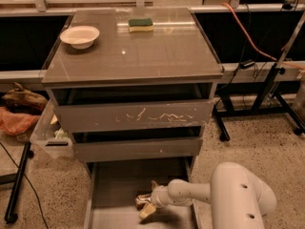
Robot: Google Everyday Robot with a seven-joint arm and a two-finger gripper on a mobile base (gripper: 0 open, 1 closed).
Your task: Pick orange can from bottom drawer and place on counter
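Note:
The bottom drawer point(114, 180) is pulled open at the foot of the cabinet, showing its flat grey floor. The orange can point(142, 199), small and crinkled, lies on that floor near the middle. My gripper point(148, 202) reaches in from the right on a white arm and is down at the can, with one pale finger point(147, 211) in front of it. The counter point(138, 51) is the glossy grey-brown top of the cabinet, well above the gripper.
A white bowl point(79, 36) and a green-and-yellow sponge point(141, 25) sit on the counter. A clear plastic bin point(47, 137) stands left of the cabinet. Black stand legs point(267, 94) and cables are on the right. My white arm housing point(240, 199) fills the lower right.

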